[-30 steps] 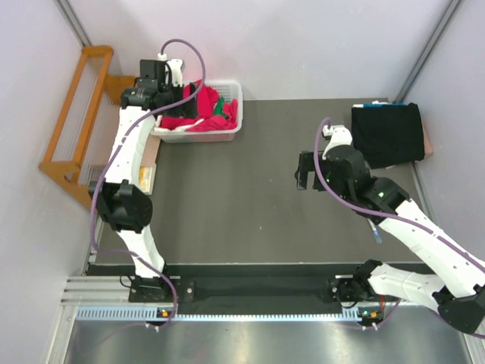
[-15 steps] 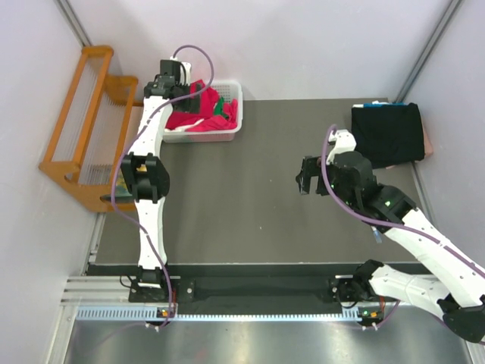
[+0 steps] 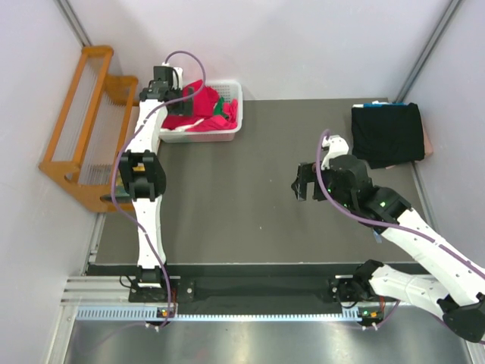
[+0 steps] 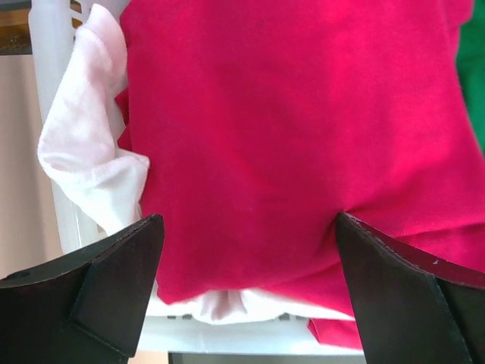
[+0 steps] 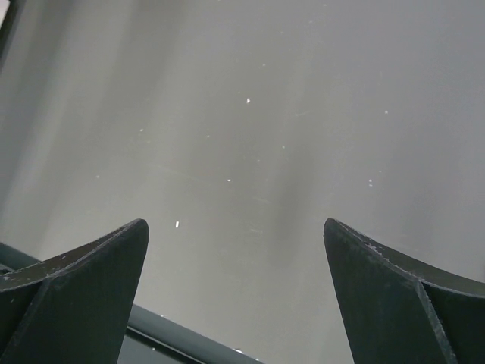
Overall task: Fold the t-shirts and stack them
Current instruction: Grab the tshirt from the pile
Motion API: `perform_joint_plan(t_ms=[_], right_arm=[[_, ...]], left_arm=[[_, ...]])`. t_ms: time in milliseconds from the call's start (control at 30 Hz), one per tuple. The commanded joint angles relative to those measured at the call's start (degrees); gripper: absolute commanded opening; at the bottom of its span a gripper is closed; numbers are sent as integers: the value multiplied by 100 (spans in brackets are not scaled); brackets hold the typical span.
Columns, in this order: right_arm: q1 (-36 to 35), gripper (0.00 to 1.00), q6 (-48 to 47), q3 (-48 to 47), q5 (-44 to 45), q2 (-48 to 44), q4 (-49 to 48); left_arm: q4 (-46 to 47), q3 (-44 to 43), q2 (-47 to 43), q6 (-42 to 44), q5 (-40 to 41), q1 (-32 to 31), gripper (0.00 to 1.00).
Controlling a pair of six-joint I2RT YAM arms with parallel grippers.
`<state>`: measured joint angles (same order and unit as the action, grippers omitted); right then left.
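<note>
Crimson t-shirts (image 3: 198,115) lie heaped in a white basket (image 3: 236,97) at the 11 o'clock corner of a dark grey table (image 3: 227,205), seen from above. Bits of green cloth (image 3: 220,108) and white cloth (image 4: 87,163) show among the red; the white piece hangs over the basket's wall.

The left arm reaches straight up the table's left side. The left gripper (image 4: 246,227) hangs over the basket's 9 o'clock end, its two dark fingers (image 4: 114,280) spread wide, with red cloth filling the gap between them. Whether the tips touch the cloth cannot be told.

A black t-shirt (image 3: 388,135) lies folded flat at the table's 2 o'clock corner, well apart from the basket.

The right gripper (image 3: 305,188) hovers over bare table toward 3 o'clock of the table's centre, jaws spread wide and pinching nothing. The black t-shirt sits near it, at its 1 o'clock.

A wooden rack (image 3: 76,114) stands off the table's edge at 10 o'clock, just beside the basket.
</note>
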<state>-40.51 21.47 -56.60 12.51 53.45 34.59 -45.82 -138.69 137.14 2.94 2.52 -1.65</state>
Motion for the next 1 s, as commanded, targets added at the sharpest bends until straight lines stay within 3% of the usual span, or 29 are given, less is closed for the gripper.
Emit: perform_joint_plan(t_ms=[0, 133, 267, 300, 367, 500, 567, 833, 967], right_arm=[[-71, 100, 15, 8, -249, 77, -365], [-71, 100, 76, 8, -337, 104, -400], [-71, 100, 129, 52, -364, 69, -444], [-71, 100, 138, 79, -372, 78, -479], [-71, 100, 155, 96, -372, 86, -497], [-71, 100, 164, 105, -434, 148, -558], [-71, 100, 164, 114, -443, 157, -611], [-71, 100, 129, 184, -548, 113, -743], [-71, 100, 111, 298, -575, 104, -822]], left_arm=[[574, 35, 93, 75, -76, 77, 99], [610, 53, 199, 93, -408, 86, 95], [574, 158, 252, 110, -586, 77, 62], [531, 184, 260, 119, -613, 77, 45], [504, 272, 252, 154, -639, 77, 29], [434, 474, 155, 321, -683, 77, 23], [364, 527, 129, 365, -640, 86, 3], [100, 458, -538, 172, -1332, 95, 0], [-32, 299, -1529, 75, -1869, 25, 0]])
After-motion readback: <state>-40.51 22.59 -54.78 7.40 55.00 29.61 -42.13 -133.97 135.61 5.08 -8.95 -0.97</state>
